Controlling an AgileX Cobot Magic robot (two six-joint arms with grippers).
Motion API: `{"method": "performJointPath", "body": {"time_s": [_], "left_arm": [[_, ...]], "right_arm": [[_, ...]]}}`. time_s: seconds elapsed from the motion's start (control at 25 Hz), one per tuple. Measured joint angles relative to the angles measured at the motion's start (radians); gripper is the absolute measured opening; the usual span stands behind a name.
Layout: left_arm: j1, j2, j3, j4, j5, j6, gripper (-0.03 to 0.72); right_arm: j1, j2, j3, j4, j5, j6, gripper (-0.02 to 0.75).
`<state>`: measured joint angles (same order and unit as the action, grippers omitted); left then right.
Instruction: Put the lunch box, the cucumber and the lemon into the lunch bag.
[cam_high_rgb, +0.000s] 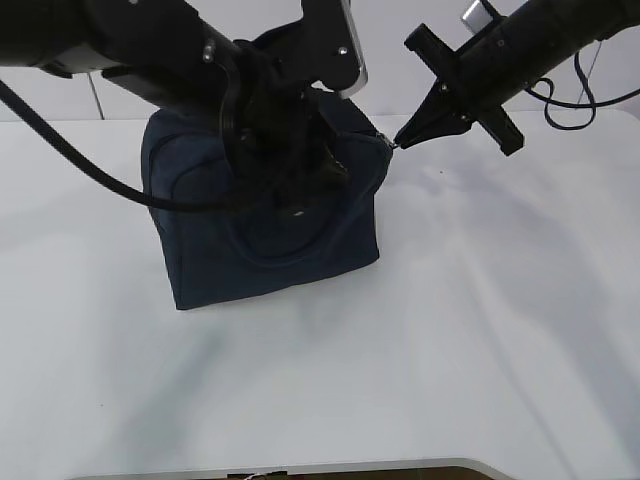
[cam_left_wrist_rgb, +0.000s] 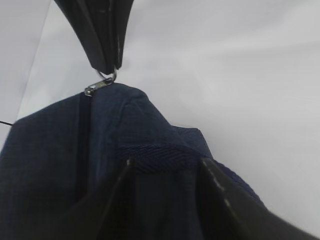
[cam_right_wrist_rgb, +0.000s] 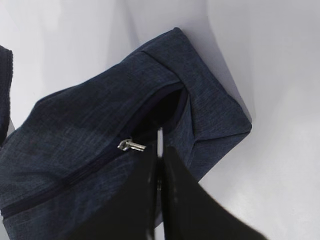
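The bare white worktop (cam_high_rgb: 450, 380) fills the near ground, smooth and matte, with nothing lying on it. None of the lunch box, the cucumber or the lemon shows in any view; whether they are already inside cannot be told.

Past it, toward eleven o'clock of the exterior view, stands the lunch bag (cam_high_rgb: 270, 250), a boxy block of woven dark navy fabric with soft, rounded corners and a curved seam on its front face.

The left hand (cam_high_rgb: 285, 175) hangs over the bag's top. In the left wrist view its fingers (cam_left_wrist_rgb: 220, 190) stand partly apart, straddling a ribbed webbing strap (cam_left_wrist_rgb: 155, 162) without pinching it. Whether it is there to steady the bag against the pull on the zipper or is on its way to a new grip cannot be told.

Farther back, at the bag's one o'clock corner, the right hand (cam_high_rgb: 402, 140) has its tips pressed together on the silver ring pull (cam_left_wrist_rgb: 106, 76). The right wrist view shows the zipper (cam_right_wrist_rgb: 75, 175) closed along the near stretch and a dark gap open beyond the slider (cam_right_wrist_rgb: 131, 145). Judging from this, the hand holds the ring to run the zipper along the top.
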<state>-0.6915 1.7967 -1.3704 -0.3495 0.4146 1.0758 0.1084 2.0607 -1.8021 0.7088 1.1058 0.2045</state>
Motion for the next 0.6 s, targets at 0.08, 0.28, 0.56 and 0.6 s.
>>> {"method": "performJointPath", "body": {"time_s": [0.08,0.28,0.56,0.6], "left_arm": [[0.001,-0.011,0.000,0.002,0.000,0.000,0.340],[0.002,-0.016,0.000,0.038,-0.016,0.000,0.362],[0.002,-0.016,0.000,0.100,-0.077,0.000,0.365],[0.002,-0.016,0.000,0.107,-0.081,0.000,0.365]], "right_arm": [[0.000,0.000,0.000,0.000,0.000,0.000,0.005],[0.000,0.000,0.000,0.000,0.000,0.000,0.005],[0.000,0.000,0.000,0.001,0.000,-0.002,0.005],[0.000,0.000,0.000,0.001,0.000,-0.002,0.005]]}}
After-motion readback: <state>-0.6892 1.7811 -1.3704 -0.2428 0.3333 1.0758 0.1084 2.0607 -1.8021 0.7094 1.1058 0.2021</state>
